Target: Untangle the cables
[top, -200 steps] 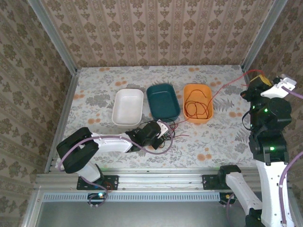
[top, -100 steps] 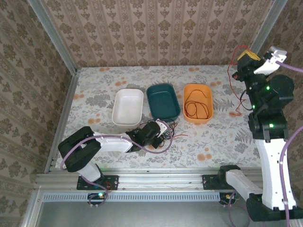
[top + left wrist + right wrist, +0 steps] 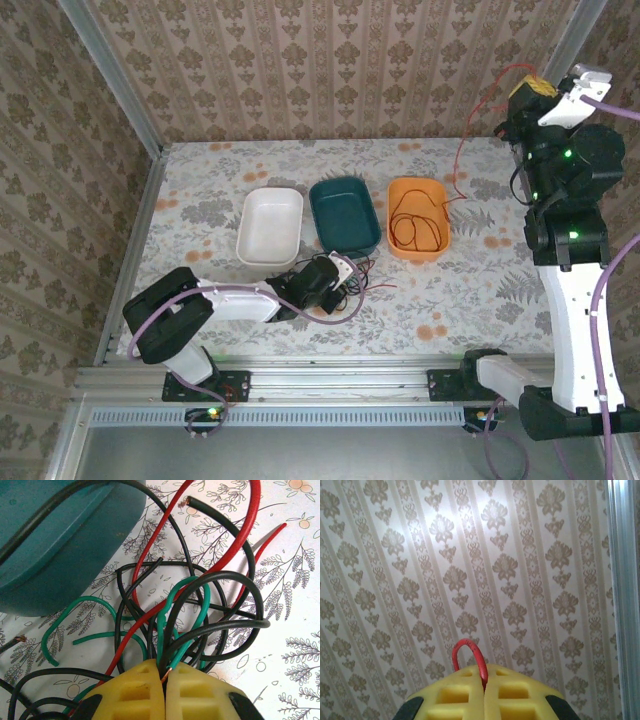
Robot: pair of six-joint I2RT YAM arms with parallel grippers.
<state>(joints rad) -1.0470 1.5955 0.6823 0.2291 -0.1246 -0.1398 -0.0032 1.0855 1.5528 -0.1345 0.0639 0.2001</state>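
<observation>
the right arm has been rising higher and further back. the right gripper (image 3: pixel 484 677) is pinching shut on the red cable (image 3: pixel 466 641), which is slanting in one long line from high at the right rear down-left to the orange tray (image 3: pixel 392 215). the left gripper (image 3: pixel 165 675) is clamping shut on the tangle (image 3: pixel 190 610) of red, green and black strands, just beside the teal tray (image 3: pixel 340 215). three trays are sitting in a row: one white tray (image 3: pixel 270 225), one teal, one orange.

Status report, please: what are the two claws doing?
Right gripper shut on red cable, held high. Left gripper shut on tangled cables. Teal tray crowds them.
</observation>
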